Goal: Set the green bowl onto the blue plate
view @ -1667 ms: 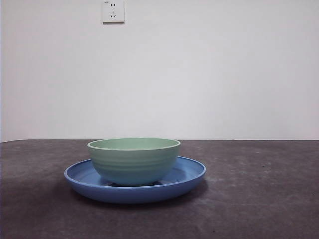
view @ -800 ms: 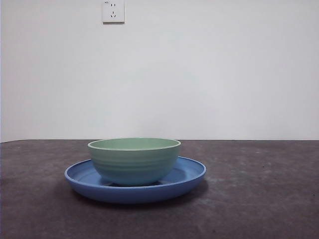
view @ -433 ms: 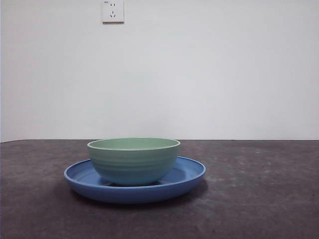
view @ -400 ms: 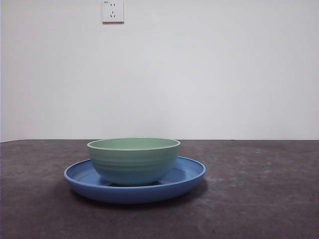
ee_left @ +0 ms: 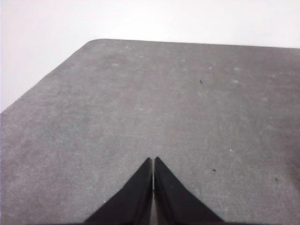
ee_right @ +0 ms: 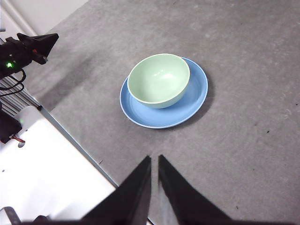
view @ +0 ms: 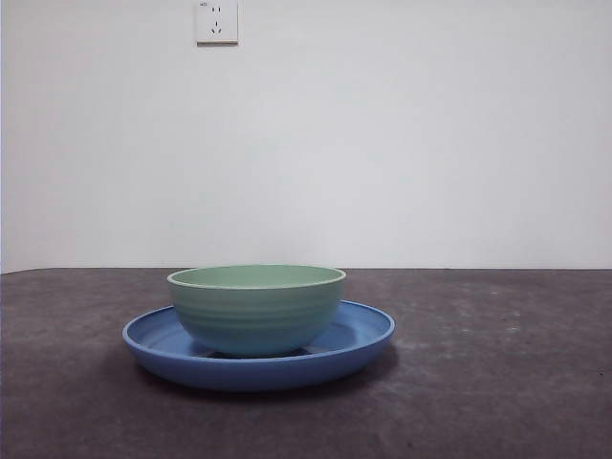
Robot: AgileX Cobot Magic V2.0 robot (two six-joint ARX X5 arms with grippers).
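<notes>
Already I see the bowl (view: 256, 308) seated on the plate (view: 363, 337), mid-tabletop; left gripper (ee_left: 153, 161) and right gripper (ee_right: 154, 159) closed, empty, well clear.

The green bowl (view: 256, 308) hides the blue plate's (view: 363, 335) middle; the wall socket (view: 217, 21) is cut off at the front view's edge.

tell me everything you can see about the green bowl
The bowl is pale mint green, round, with faint horizontal ridges outside and a lighter rim. It looks like smooth, slightly glossy plastic or ceramic, and is empty. It stands upright on the blue plate, roughly centred in it, narrower than the plate. Nothing else touches it; no gripper is near.
</notes>
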